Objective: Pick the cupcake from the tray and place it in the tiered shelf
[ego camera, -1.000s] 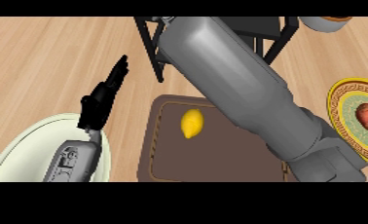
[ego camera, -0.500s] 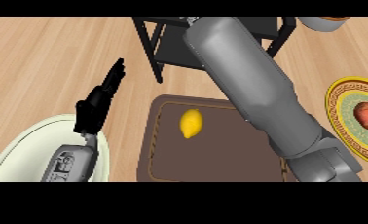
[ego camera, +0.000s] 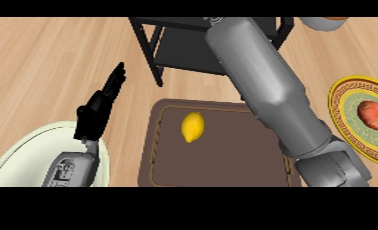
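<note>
The black tiered shelf (ego camera: 183, 49) stands at the back of the wooden counter. A brown tray (ego camera: 236, 159) lies in front of it, with only a yellow lemon-like fruit (ego camera: 193, 126) on it. No cupcake shows anywhere. My right forearm (ego camera: 266, 84) crosses the tray's right side and reaches over the shelf's top. Its hand is cut off at the upper edge. My left hand (ego camera: 100, 106) rests open left of the tray, fingers straight and pointing away, holding nothing.
A pale green plate (ego camera: 29, 149) lies at the lower left under my left forearm. A yellow patterned plate (ego camera: 347, 99) with a red item (ego camera: 368, 110) sits at the right edge. A bowl (ego camera: 325, 22) shows at the top right.
My right forearm has swung to the right across the shelf's top. The left hand, the tray and the yellow fruit have stayed put.
</note>
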